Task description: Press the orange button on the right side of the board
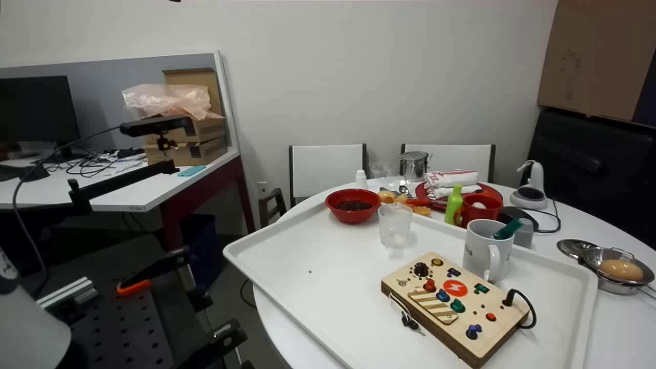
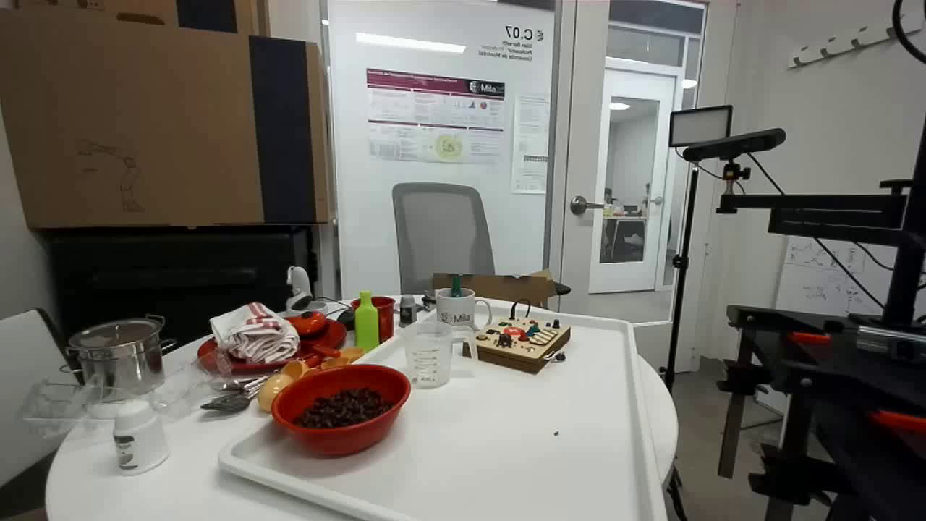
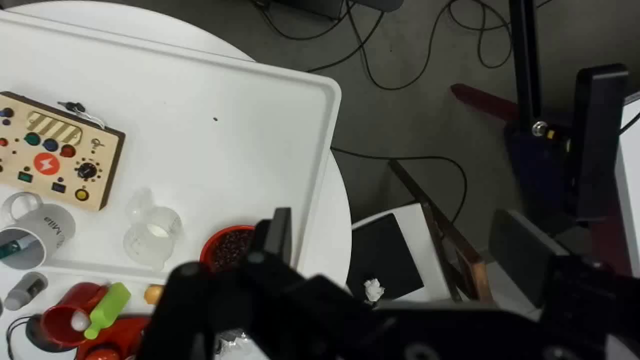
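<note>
On the white rectangular tray (image 1: 328, 292), a round red bowl (image 1: 351, 217) holds small dark beans (image 1: 353, 205), and a white ceramic mug (image 1: 477, 253) with a slanted green object (image 1: 508, 229) inside stands just beside the light-wood rectangular board (image 1: 468, 316) bearing the round orange-red button (image 1: 490, 316). Off the tray, a red mug (image 1: 487, 215) holds a white rounded object (image 1: 478, 205). The black gripper (image 3: 400, 242) is spread wide, gripping nothing.

In an exterior view, looks from near the board (image 1: 468, 314) toward the pale wall (image 1: 384, 77); in an exterior view, from farther off it toward the grey chair (image 2: 443, 235). In the wrist view, looks steeply down. In all three, shares the board.
</note>
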`<act>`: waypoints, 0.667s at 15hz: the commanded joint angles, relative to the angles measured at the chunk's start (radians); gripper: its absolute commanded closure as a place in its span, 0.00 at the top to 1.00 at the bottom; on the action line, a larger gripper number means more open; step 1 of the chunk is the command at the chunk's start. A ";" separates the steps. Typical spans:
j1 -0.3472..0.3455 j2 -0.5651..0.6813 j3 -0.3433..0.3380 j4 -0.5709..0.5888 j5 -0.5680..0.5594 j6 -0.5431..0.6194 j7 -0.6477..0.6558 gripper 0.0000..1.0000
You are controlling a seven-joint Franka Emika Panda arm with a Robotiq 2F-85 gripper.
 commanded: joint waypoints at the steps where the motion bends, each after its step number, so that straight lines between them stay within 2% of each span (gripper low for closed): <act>1: -0.003 0.001 0.003 0.004 0.001 -0.002 -0.001 1.00; 5: -0.059 0.031 -0.029 -0.005 -0.067 0.035 -0.016 1.00; 10: -0.210 0.111 -0.077 -0.013 -0.234 0.153 0.097 1.00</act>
